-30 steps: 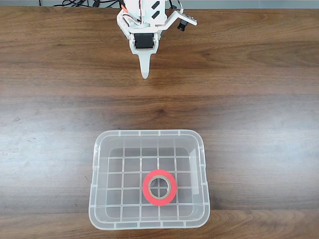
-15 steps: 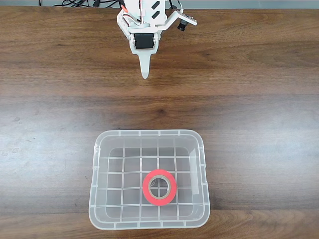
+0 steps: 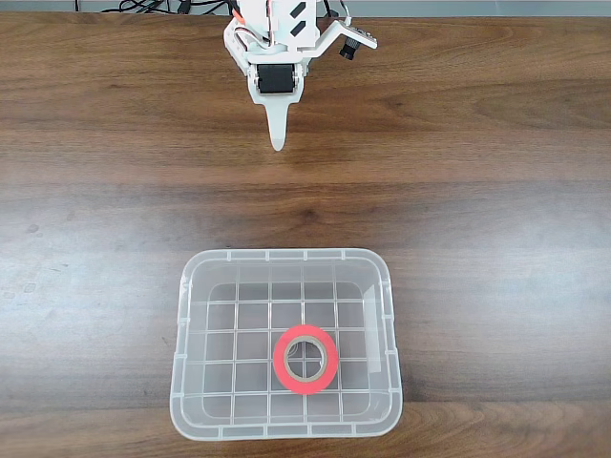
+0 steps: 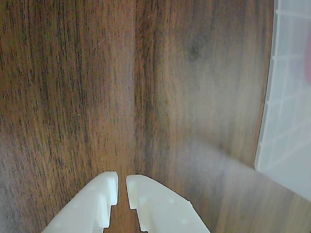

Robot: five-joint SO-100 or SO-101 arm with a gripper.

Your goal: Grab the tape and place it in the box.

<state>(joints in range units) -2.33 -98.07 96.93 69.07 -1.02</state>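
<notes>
The red-orange tape (image 3: 282, 363) lies flat on the grid bottom of the clear plastic box (image 3: 286, 256), a little toward the box's lower right in the fixed view. My white gripper (image 3: 278, 143) hangs at the top of that view, far from the box, its tip pointing toward it. In the wrist view the gripper (image 4: 122, 179) is shut with only a thin slit between the fingertips and nothing held. The box's rim (image 4: 266, 121) runs down the right edge there, with a faint red blur of the tape (image 4: 308, 73) behind its wall.
The brown wooden table (image 3: 95, 239) spreads wide on both sides of the box and between box and arm. Black cables (image 3: 153, 8) lie beyond the table's far edge.
</notes>
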